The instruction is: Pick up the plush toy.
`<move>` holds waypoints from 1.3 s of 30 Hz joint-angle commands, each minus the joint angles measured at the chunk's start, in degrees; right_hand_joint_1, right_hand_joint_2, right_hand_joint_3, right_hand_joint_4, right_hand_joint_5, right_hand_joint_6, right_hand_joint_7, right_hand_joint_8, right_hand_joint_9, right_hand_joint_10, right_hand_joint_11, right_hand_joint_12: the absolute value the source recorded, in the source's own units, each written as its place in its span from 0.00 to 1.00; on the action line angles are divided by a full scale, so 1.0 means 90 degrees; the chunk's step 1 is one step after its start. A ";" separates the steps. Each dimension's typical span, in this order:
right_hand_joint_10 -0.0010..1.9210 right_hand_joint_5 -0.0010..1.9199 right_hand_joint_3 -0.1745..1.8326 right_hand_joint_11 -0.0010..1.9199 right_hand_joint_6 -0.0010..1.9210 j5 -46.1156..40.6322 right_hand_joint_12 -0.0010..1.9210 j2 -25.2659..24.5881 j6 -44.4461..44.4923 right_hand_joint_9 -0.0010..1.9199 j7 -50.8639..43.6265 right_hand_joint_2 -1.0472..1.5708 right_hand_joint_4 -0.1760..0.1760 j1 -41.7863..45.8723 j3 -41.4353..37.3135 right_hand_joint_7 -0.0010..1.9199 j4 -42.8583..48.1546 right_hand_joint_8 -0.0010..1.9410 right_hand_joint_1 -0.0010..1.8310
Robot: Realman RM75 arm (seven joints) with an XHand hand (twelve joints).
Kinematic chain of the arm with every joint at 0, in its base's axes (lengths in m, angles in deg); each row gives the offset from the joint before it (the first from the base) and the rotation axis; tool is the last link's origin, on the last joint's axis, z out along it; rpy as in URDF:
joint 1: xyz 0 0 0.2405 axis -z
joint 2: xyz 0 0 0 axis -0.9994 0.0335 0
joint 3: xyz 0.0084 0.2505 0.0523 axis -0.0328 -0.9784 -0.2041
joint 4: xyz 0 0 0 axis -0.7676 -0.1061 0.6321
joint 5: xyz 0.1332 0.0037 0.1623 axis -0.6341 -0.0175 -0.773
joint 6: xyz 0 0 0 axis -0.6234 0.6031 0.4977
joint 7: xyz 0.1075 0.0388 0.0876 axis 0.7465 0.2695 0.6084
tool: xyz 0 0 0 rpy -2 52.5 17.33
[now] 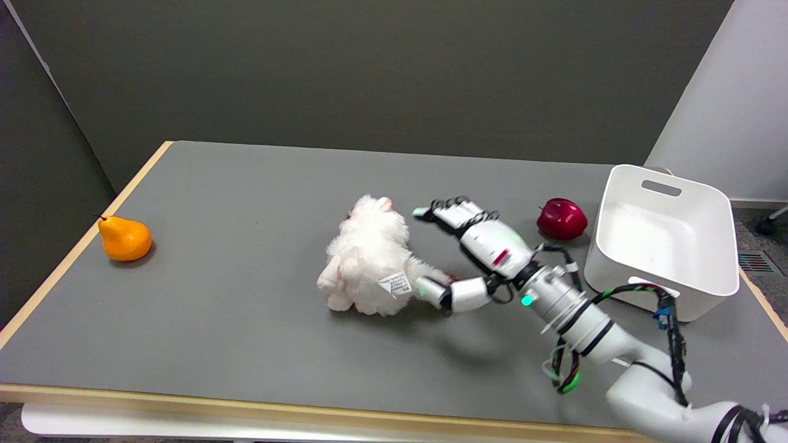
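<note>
The right hand (477, 252), fingers spread and holding nothing, brackets the plush toy (375, 258) lying on the desk (246, 184); grasp and lift remain undone.

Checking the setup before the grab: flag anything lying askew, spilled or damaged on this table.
Only the plush toy looks off: it lies tipped on its side, label tag showing, beside the right hand. The pear, apple and white bin look ordinary.

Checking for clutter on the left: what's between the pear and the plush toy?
Nothing: in the head view only bare grey table lies between the pear and the plush toy. The right hand is on the toy's other side.
</note>
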 commanded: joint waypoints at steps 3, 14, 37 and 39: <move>0.43 0.09 0.54 0.00 0.23 0.0125 0.59 -0.1054 -0.2526 0.08 -0.1969 0.63 0.20 0.0482 0.0296 0.14 0.1491 0.27 0.22; 0.44 0.09 0.54 0.00 0.23 0.0125 0.60 -0.0974 -0.2675 0.09 -0.1949 0.63 0.19 -0.0046 0.0355 0.16 0.1511 0.28 0.23; 0.61 0.12 0.54 0.22 0.22 0.0204 0.87 -0.1003 -0.1709 0.25 -0.1986 0.66 0.22 -0.0452 0.0834 0.27 0.1424 0.35 0.47; 0.61 0.12 0.54 0.23 0.22 0.0219 0.88 -0.0992 -0.1739 0.25 -0.1986 0.66 0.24 -0.0521 0.0876 0.28 0.1447 0.35 0.49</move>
